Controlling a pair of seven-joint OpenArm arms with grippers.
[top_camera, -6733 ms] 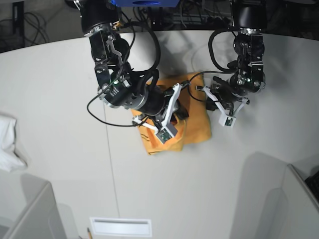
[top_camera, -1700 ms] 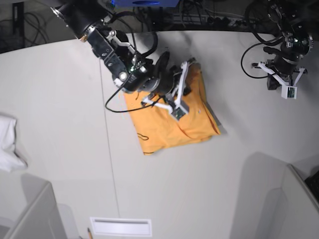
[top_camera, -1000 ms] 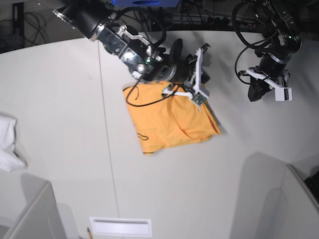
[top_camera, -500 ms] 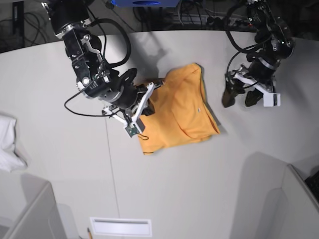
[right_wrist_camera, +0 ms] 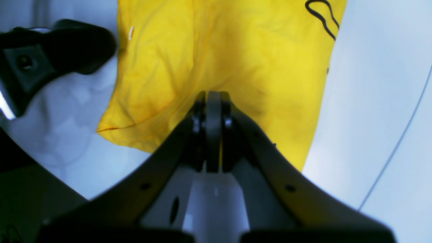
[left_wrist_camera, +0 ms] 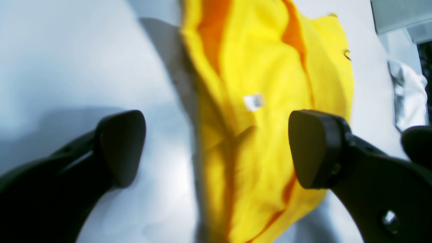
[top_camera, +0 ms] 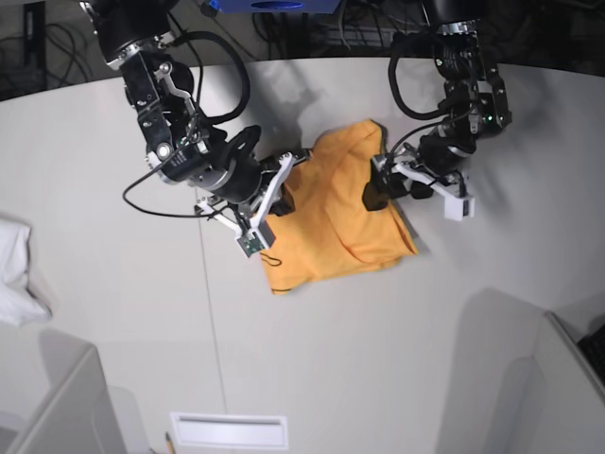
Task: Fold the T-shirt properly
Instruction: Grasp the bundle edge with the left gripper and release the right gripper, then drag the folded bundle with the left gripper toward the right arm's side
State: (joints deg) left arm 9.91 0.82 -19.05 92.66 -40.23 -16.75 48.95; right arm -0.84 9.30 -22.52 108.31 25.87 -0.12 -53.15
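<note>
The light-orange T-shirt (top_camera: 331, 213) lies folded into a rough rectangle at the table's middle. Thin black marks (right_wrist_camera: 320, 17) show near one corner, and a small white label (left_wrist_camera: 253, 101) sits on its top layer. My left gripper (top_camera: 395, 189) hangs at the shirt's right edge, wide open, its fingertips (left_wrist_camera: 123, 145) straddling the edge with nothing between them (left_wrist_camera: 217, 148). My right gripper (top_camera: 281, 197) is over the shirt's left edge, its jaws shut (right_wrist_camera: 212, 101) well above the cloth (right_wrist_camera: 236, 50); no fold shows between them.
A small white cloth (top_camera: 14, 274) lies at the table's far left, also seen as the white cloth (left_wrist_camera: 408, 98) in the left wrist view. Grey partitions (top_camera: 57, 407) stand at both lower corners. A white slotted plate (top_camera: 227, 430) sits at the front edge.
My left arm has swung in from the right to the shirt's right edge and opened its jaws wide. My right gripper has moved from the middle of the shirt to its left edge, staying shut.
</note>
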